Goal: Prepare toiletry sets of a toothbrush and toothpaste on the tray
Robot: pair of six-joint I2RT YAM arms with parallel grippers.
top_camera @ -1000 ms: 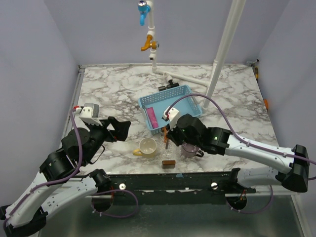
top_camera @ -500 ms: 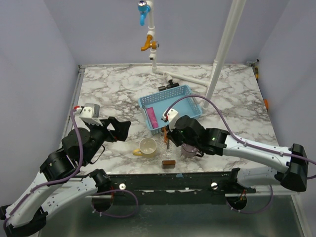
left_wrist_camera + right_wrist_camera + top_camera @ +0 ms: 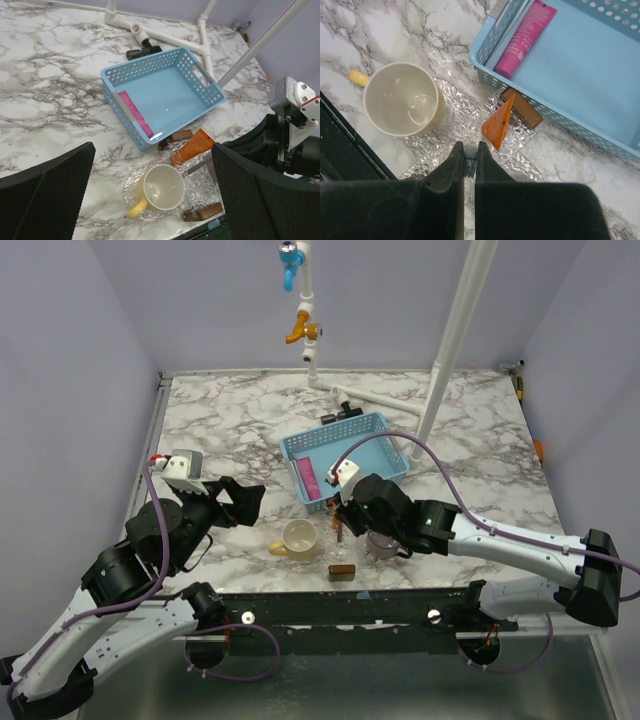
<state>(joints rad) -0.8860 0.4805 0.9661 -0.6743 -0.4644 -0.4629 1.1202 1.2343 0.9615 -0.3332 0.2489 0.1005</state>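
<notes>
Flat orange toothpaste tube (image 3: 499,125) lies on crinkled foil tray (image 3: 520,162), centre frame. Right hand (image 3: 469,165), pressed together, seemingly pinches slim pale toothbrush (image 3: 198,163), not yet laid down. Left hand (image 3: 245,505) spread, idle.

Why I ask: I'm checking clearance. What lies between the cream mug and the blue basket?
The left wrist view shows the orange toothpaste, on the crinkled tray, and a brown block between the mug and basket.

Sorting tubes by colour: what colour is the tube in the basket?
The tube is pink; clearest in the right wrist view.
</notes>
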